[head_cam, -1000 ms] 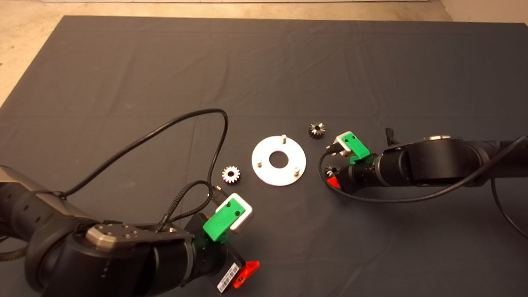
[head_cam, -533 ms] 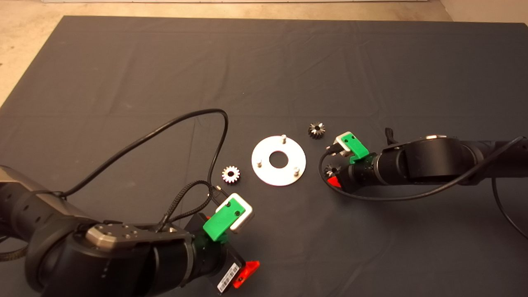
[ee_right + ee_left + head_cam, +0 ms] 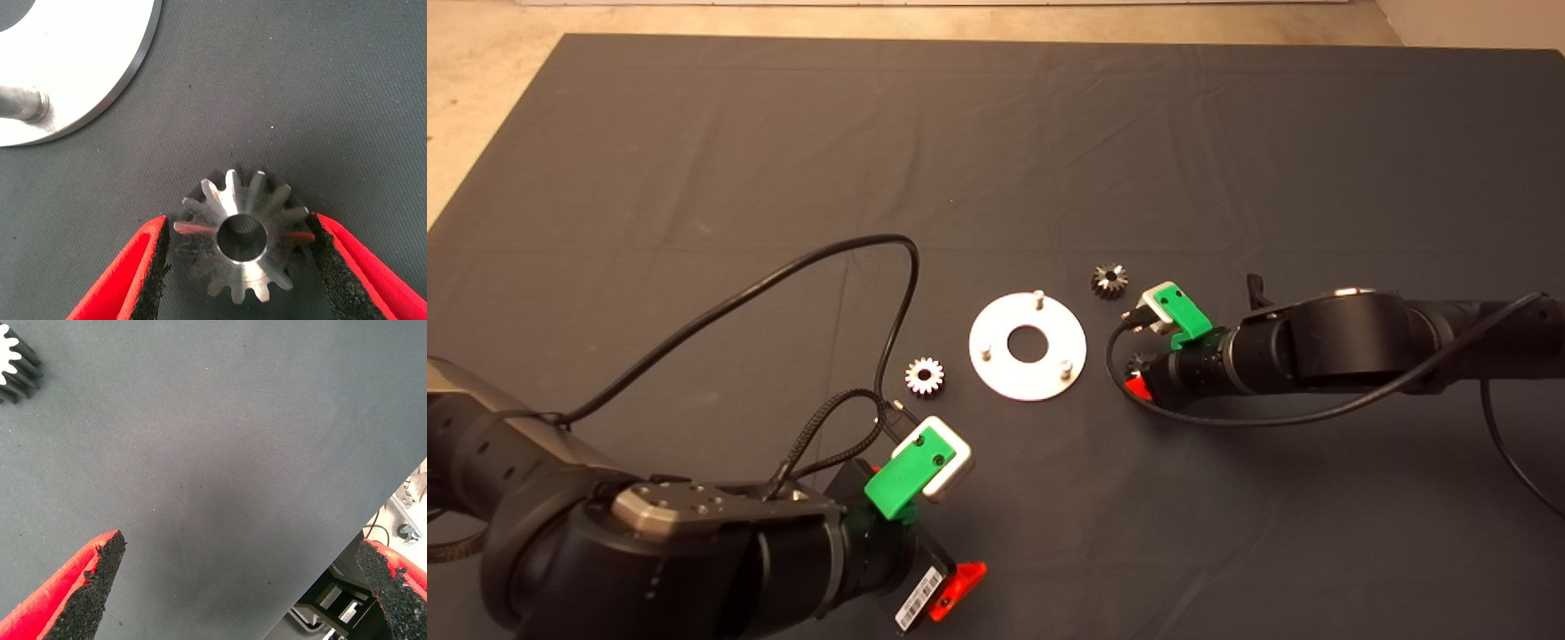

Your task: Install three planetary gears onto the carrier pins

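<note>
Planetary gears: three on the mat (image 3: 694,178), none on a pin yet; one sits just off the disc's near-left side (image 3: 925,375), one off its far-right side (image 3: 1110,281), and the third lies to the disc's right, between the right gripper's fingers (image 3: 243,235).
Carrier disc: flat and silver (image 3: 1028,346), lying around the middle of the mat, a little toward the near edge, big centre hole open.
Carrier pins: all three bare and upright near the rim; the right wrist view catches one stud (image 3: 23,105) close to the gear being picked.
Right gripper: down at the mat just right of the disc (image 3: 237,257), black pads either side of the gear's teeth, snug against them but the gear looks flat on the mat, so I read this as closing in, not yet a firm pinch.
Left gripper: parked over the mat's near-left part (image 3: 237,580), fingers spread wide, nothing between them, with the left-hand gear (image 3: 15,363) at the corner of its view.
Step in hand: grasping the first gear, by my judgement.
Doing it well: squeeze across the tooth tips with the bore kept level, lift straight up, then centre the hole over the nearest pin before lowering.
Watch for: a tilted gear will jam on the stud; a nudge could slide the loose disc.
</note>
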You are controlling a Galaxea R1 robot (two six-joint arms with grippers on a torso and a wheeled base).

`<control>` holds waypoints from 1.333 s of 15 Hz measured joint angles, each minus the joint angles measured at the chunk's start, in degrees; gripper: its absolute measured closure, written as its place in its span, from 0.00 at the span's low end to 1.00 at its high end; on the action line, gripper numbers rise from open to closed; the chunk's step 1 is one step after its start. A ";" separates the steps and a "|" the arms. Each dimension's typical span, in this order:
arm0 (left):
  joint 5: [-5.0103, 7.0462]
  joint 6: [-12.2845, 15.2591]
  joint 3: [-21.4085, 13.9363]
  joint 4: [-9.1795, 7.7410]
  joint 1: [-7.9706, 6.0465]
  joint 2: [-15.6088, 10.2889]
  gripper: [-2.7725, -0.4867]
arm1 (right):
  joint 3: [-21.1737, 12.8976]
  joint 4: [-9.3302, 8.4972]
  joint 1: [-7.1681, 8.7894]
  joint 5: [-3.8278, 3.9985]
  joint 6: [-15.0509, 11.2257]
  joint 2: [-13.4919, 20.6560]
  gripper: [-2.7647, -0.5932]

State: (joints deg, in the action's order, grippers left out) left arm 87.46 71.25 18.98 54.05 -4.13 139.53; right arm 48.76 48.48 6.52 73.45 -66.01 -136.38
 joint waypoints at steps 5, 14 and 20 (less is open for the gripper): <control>0.02 0.00 0.00 0.00 0.00 0.00 0.11 | 0.22 0.00 0.01 -0.21 0.34 -0.04 0.64; 0.00 0.05 0.00 0.00 0.00 0.35 0.11 | 0.99 0.00 0.20 -1.57 1.66 -0.12 0.72; 0.02 0.21 0.00 0.01 0.00 0.62 0.11 | 1.34 -0.04 0.34 -2.30 1.73 -0.12 0.76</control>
State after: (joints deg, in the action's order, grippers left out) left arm 87.48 71.46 18.98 54.06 -4.13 140.16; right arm 50.10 48.45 6.86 71.14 -64.28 -136.50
